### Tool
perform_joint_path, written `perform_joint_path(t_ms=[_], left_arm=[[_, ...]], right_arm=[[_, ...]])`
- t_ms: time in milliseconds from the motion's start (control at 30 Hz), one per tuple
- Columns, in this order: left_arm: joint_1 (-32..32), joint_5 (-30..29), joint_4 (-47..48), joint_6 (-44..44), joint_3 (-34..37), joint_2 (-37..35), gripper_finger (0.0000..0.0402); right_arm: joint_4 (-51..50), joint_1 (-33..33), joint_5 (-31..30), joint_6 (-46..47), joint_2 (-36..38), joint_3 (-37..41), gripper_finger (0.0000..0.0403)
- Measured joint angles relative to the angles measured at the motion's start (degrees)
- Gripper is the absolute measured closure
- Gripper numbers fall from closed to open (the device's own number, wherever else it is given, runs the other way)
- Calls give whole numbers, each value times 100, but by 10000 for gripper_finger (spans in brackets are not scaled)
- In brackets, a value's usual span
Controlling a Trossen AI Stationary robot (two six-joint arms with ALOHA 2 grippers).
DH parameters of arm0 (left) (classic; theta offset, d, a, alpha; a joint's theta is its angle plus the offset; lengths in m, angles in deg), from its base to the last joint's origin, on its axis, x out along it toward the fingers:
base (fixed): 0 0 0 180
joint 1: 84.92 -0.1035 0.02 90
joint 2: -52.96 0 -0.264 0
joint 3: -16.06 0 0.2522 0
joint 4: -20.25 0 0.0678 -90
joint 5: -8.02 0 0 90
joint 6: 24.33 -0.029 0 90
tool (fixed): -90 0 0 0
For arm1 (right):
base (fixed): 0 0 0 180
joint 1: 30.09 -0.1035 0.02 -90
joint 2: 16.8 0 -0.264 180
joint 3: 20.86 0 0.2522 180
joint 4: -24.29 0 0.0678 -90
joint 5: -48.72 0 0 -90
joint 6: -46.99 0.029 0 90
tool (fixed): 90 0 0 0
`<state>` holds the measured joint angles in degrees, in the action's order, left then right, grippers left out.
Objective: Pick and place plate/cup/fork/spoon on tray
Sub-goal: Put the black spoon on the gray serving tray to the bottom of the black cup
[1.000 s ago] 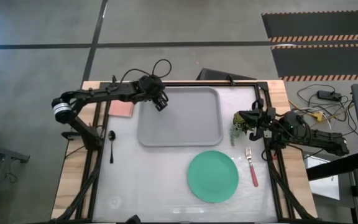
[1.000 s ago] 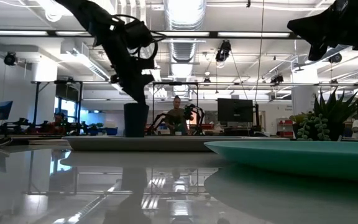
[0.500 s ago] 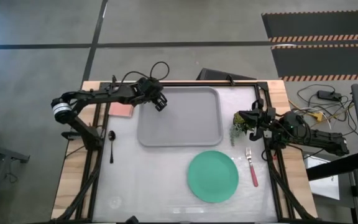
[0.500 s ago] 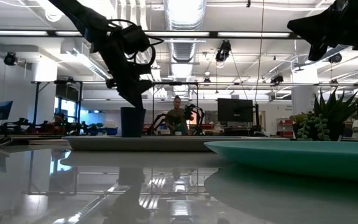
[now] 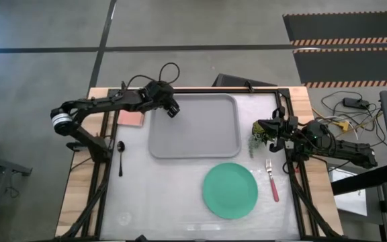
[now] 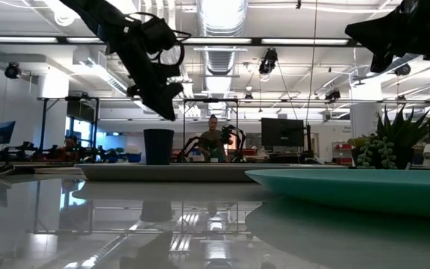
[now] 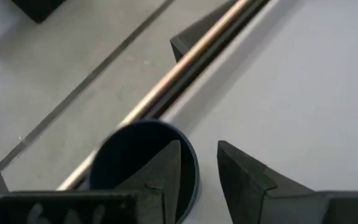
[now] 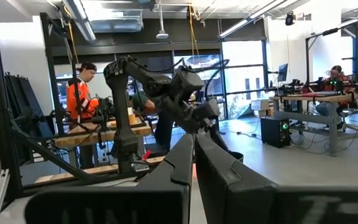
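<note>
The black cup stands upright on its base at the far left of the light-grey tray. It also shows in the left wrist view. My left gripper hangs open just above the cup, clear of its rim; in the left wrist view its fingers stand over the cup's edge. The mint-green plate, the pink-handled fork and the dark spoon lie flat on the table. My right gripper is shut and empty at the table's right side.
A small pink pad lies left of the tray. A potted green plant stands under my right gripper, between the tray and the fork. A dark frame rail runs along the table's far edge. People stand in the room behind.
My left gripper has set the cup down on the tray's far left part, let go of it and gone up, a little toward the far left. The cup stays upright on the tray.
</note>
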<state>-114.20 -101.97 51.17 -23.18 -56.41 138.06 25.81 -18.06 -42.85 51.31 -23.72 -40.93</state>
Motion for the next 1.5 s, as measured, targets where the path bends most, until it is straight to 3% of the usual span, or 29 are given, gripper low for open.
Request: perform_joint_path(t_ms=[100, 233, 433, 600, 733, 867, 1033, 1233, 1333, 1500], left_arm=[[92, 5, 224, 138, -51, -298, 310], [469, 45, 597, 950, -3, -891, 310], [1589, 195, 2507, 3598, 88, -1639, 310], [2585, 28, 3750, 5724, 633, -1765, 311], [2871, 86, 4139, 6865, 1326, -1662, 311], [2902, 731, 4520, 7755, 1983, -1507, 311], [2902, 1028, 4497, 8003, 2348, -1377, 311], [2902, 1028, 4504, 8230, 2359, -1254, 311], [2904, 1341, 4552, 8432, 2229, -1114, 314], [3130, 1291, 5311, 8672, 1497, -510, 373]], right_arm=[[0, 0, -2, -4, 0, 0, 394], [-3, 0, 0, 11, 0, 0, 394], [-6, 0, 0, 13, 0, 0, 394], [-5, 0, -1, 12, 0, 0, 394], [-4, 0, -1, -3, 0, 0, 394], [-1, 0, -2, -59, 0, 0, 394], [10, 0, -11, -197, 0, 0, 394], [22, 0, -12, -212, 0, 0, 394], [20, 0, -13, -230, 0, 0, 394], [7, 0, -10, -238, -2, 0, 394]])
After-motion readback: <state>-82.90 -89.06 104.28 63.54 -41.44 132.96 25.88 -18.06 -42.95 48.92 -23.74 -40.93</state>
